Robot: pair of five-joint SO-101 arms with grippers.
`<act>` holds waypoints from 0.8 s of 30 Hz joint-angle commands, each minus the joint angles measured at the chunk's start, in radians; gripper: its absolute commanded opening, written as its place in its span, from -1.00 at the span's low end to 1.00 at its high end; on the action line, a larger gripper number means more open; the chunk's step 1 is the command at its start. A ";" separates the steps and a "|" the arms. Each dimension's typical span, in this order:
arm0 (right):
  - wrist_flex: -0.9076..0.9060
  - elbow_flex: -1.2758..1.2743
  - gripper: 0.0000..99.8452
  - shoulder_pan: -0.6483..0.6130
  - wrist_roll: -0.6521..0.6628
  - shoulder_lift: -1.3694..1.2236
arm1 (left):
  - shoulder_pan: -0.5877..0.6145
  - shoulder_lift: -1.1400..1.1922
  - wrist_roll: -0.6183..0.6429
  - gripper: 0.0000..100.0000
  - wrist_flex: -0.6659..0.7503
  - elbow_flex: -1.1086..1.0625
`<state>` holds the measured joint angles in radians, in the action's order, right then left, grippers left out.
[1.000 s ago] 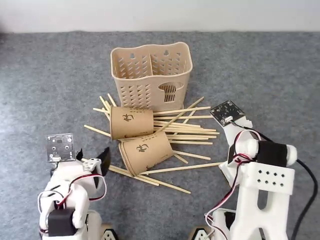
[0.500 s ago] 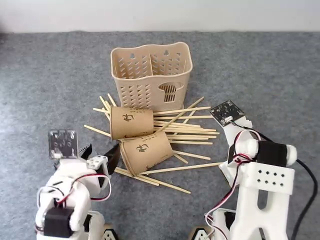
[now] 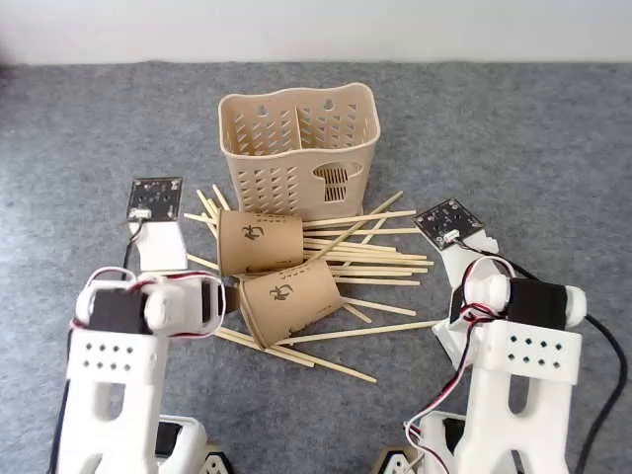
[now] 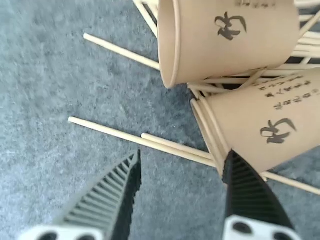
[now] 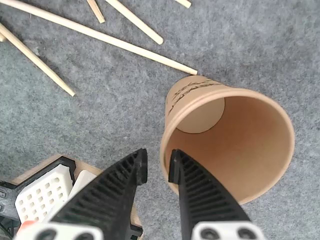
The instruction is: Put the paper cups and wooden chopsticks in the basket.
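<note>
Two paper cups lie on their sides on a heap of wooden chopsticks [image 3: 370,259] in front of the beige basket [image 3: 299,148]: an upper cup [image 3: 259,242] [image 4: 230,35] and a lower cup [image 3: 292,299] [image 4: 265,130]. My left gripper [image 3: 223,300] [image 4: 182,167] is open just left of the lower cup's rim, one finger [image 4: 247,190] against that cup's side, above two loose chopsticks [image 4: 140,142]. My right gripper [image 5: 157,162] hangs with fingers almost together at the rim of a third cup [image 5: 230,135], which stands mouth up; whether they touch it is unclear.
The basket has two compartments and stands upright at the back middle. Chopsticks fan out to both sides of the cups and towards the front [image 3: 326,360]. One chopstick [image 5: 100,35] ends beside the third cup. Bare grey mat [image 3: 89,158] lies left and right of the basket.
The left arm has turned at the wrist, keeping its open gripper near the lower cup's rim. The right arm has not moved.
</note>
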<state>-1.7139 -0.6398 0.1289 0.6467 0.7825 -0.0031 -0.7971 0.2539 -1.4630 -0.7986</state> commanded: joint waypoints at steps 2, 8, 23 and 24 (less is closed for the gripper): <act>-0.002 0.005 -0.81 -0.002 0.011 0.004 | -0.008 0.014 0.040 -0.49 0.002 0.054; -0.001 0.005 -0.81 -0.005 0.006 0.004 | -0.124 0.015 0.172 -0.35 0.015 0.024; -0.012 0.005 -0.81 -0.001 0.011 0.012 | -0.244 0.021 0.293 -0.21 0.114 -0.097; -0.012 0.005 -0.81 -0.001 0.009 0.012 | -0.245 0.023 0.295 -0.21 0.138 -0.113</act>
<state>-1.7139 -0.6398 0.1289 0.6467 0.7825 -0.2394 -0.7772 0.5363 -1.3786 -0.8999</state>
